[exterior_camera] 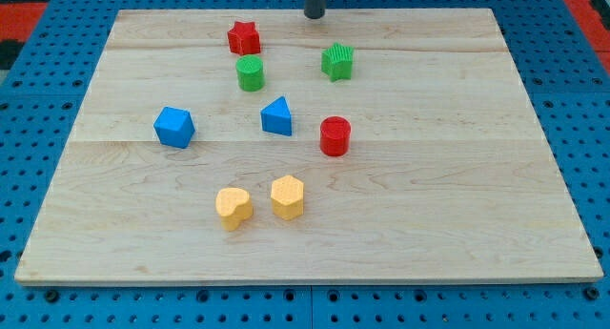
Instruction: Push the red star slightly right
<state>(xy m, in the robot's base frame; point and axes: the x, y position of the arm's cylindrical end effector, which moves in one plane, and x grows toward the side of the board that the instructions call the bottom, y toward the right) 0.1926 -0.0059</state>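
Approaching step: my tip (314,15), bare dark rod, nothing to spread or pinch, sits at board's top edge, right of red star-shaped block (244,37), not touching. Star lies near view's top, green cylinder block (250,73) just below. You must circle to star's left side, then nudge briefly right.

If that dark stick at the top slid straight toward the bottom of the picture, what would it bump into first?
Probably the green star: my tip sits just above it, slightly to the view's left, so it might only clip that block's edge. Depth is hard to judge here.
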